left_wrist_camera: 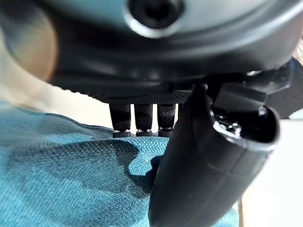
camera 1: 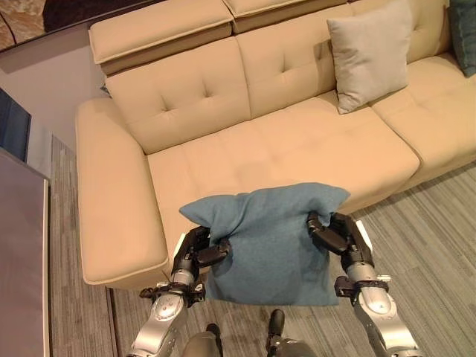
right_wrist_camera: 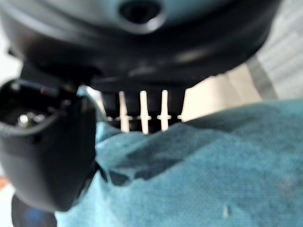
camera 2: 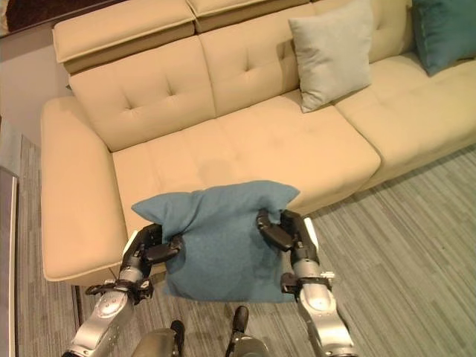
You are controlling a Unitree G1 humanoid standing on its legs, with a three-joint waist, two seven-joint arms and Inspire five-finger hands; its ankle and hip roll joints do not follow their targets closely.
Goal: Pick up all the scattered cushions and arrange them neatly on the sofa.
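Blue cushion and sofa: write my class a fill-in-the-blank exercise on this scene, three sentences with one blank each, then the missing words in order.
1. The blue cushion is held by ____ of the robot's hands, the left hand and the right hand, one at each side.
2. A grey cushion leans against the backrest of the ____ sofa.
3. The held cushion hangs in front of the sofa, above the striped grey ____.

Missing words: both; beige; floor

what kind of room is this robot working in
Most likely a living room or a lounge set up like one. A large beige sofa fills the view, with a grey cushion leaning on its backrest, and both hands hold a blue cushion above a striped grey carpet.
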